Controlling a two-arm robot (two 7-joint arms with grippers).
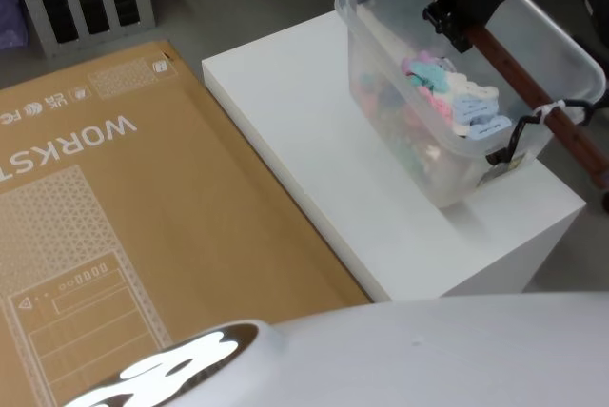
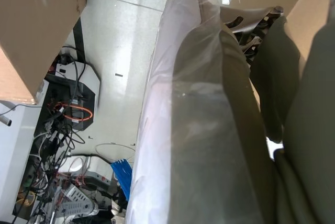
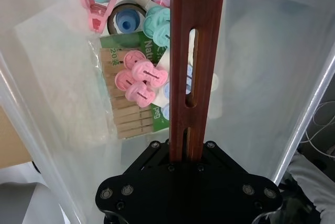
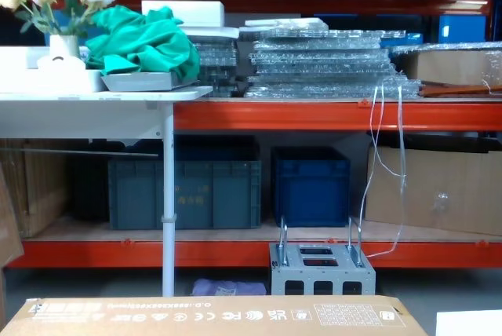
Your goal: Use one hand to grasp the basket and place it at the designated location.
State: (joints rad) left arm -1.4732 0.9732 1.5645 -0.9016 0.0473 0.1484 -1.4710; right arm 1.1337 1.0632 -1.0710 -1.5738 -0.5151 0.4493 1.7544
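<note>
Your right gripper (image 1: 455, 9) is clamped on the handle bar (image 3: 194, 51) of the basket (image 1: 561, 50), which sits tilted at the far right edge of the white block (image 1: 314, 131). Grip's near the middle of the bar, but the basket may swing or spill the pegs (image 3: 137, 80). Left gripper: can't tell. Watch the block's edge, could drop.
</note>
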